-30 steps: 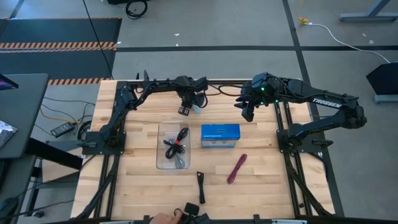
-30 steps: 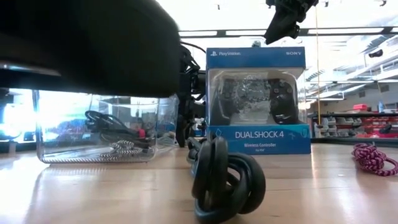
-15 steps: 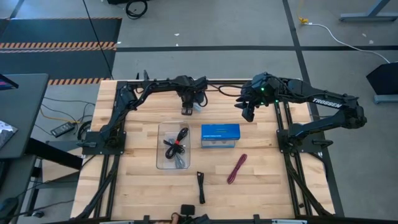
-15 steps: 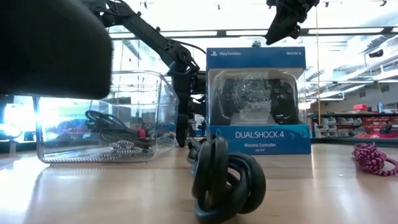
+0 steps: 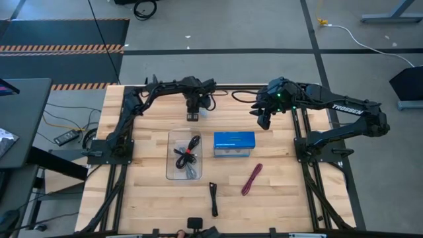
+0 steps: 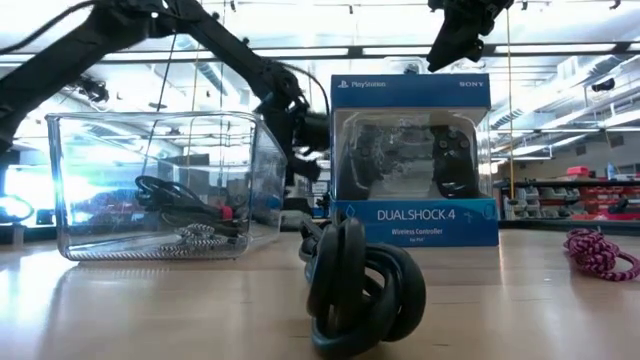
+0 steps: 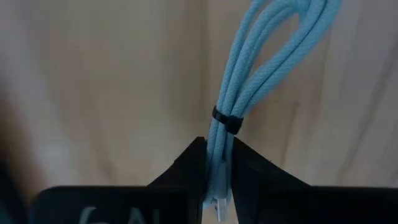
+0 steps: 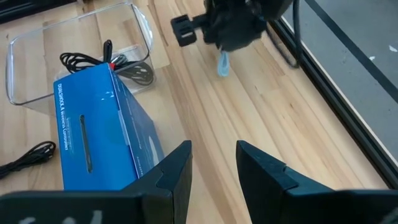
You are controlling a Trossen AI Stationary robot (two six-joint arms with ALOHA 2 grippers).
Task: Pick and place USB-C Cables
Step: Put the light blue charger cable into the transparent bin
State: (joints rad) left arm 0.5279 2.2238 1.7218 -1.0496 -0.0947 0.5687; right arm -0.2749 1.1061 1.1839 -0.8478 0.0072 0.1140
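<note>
Nearest the table's front edge lies a black cable (image 5: 213, 198), beside it the pink cable (image 5: 252, 179). Farther back, the clear tray (image 5: 171, 158) holds two cables, with the blue box (image 5: 234, 144) just beside it. Beyond, the left gripper (image 5: 193, 114) pinches the light blue cable (image 7: 249, 81); it should lower it squarely over the tray, clearing the wall. The right gripper (image 5: 263, 120) hovers open, fingers parted.

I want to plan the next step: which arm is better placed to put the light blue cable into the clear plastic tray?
Left. The left gripper is shut on the light blue cable, near the clear plastic tray. The right gripper is open, empty.
</note>
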